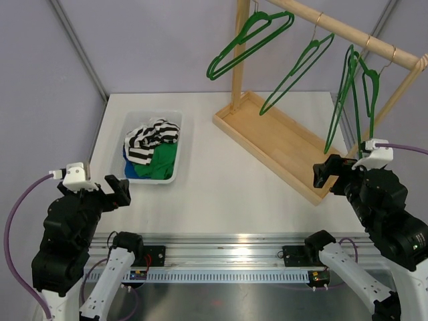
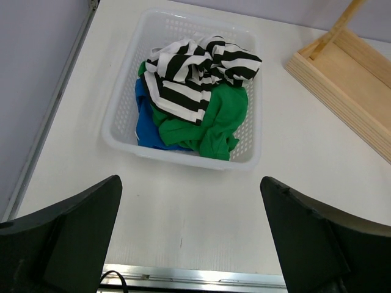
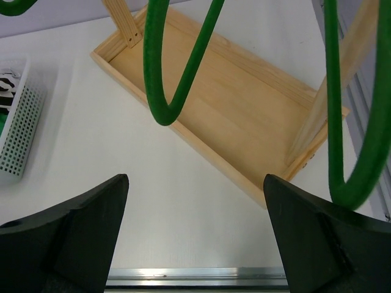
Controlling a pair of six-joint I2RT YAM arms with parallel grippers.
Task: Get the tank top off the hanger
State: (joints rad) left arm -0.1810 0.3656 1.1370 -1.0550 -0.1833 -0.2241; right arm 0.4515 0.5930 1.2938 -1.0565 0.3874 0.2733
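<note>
Several green hangers [image 1: 247, 40] hang bare from the wooden rail [image 1: 348, 33] at the back right; no garment is on any of them. A white basket [image 1: 175, 120] on the left holds a striped black-and-white top [image 1: 150, 139], a green garment [image 1: 162, 162] and a blue one [image 1: 131, 170]. The same pile shows in the left wrist view [image 2: 201, 70]. My left gripper [image 2: 190, 201] is open and empty, just in front of the basket. My right gripper [image 3: 194, 201] is open and empty, near the wooden tray's [image 3: 244, 110] front corner, with hanger loops [image 3: 168, 73] hanging above it.
The wooden rack's tray base [image 1: 281, 144] lies diagonally on the right of the white table [image 1: 234, 194]. A metal rail [image 1: 221, 257] with the arm bases runs along the near edge. Grey walls stand left and behind.
</note>
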